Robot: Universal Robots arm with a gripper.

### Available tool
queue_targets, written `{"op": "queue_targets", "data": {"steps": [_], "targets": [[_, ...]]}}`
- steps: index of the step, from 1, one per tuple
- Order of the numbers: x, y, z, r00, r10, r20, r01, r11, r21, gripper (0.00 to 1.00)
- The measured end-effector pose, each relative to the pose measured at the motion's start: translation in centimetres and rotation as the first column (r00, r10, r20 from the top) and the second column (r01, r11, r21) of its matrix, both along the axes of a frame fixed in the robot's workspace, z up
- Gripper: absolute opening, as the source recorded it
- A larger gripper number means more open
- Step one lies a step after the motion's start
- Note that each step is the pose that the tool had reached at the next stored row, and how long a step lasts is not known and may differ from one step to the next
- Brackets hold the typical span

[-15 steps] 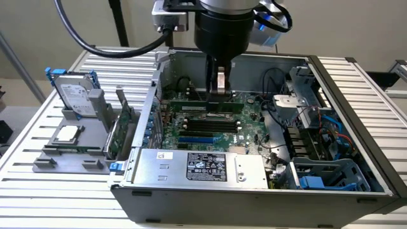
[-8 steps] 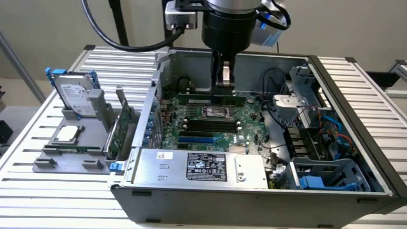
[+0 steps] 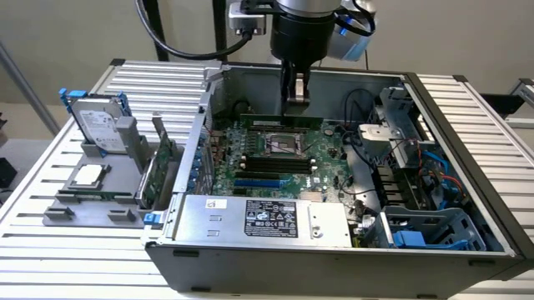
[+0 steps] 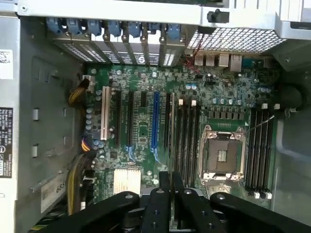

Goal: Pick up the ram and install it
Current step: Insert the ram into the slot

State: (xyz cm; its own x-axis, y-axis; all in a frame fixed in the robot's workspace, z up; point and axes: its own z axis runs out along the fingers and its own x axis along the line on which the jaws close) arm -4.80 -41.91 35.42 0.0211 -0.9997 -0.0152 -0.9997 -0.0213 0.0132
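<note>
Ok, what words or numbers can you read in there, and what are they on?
No text reads clearly.
Black label on the silver power box: too blurred.
Sticker on the hard drive: too blurred.
White sticker on the case wall: too small.

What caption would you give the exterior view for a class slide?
Pincer holding the ram inside the open case, above the motherboard.

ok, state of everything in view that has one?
ram: gripped, level, low over the motherboard
gripper: shut on the ram
computer case: open, side off
hard drive: upright, outside the case
CPU socket: bare, no cooler
</note>
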Motion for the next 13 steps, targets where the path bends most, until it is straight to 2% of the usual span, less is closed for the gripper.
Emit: {"op": "queue_targets", "data": {"steps": [3, 5, 13], "targets": [[0.2, 1.06, -0.41, 1.0000, 0.000, 0.0001, 0.000, 1.0000, -0.0042, 0.00], [0.3, 1.44, -0.54, 1.0000, 0.000, 0.0000, 0.000, 1.0000, -0.0085, 0.00], [0.3, 1.45, -0.54, 1.0000, 0.000, -0.0002, 0.000, 1.0000, -0.0076, 0.00]]}}
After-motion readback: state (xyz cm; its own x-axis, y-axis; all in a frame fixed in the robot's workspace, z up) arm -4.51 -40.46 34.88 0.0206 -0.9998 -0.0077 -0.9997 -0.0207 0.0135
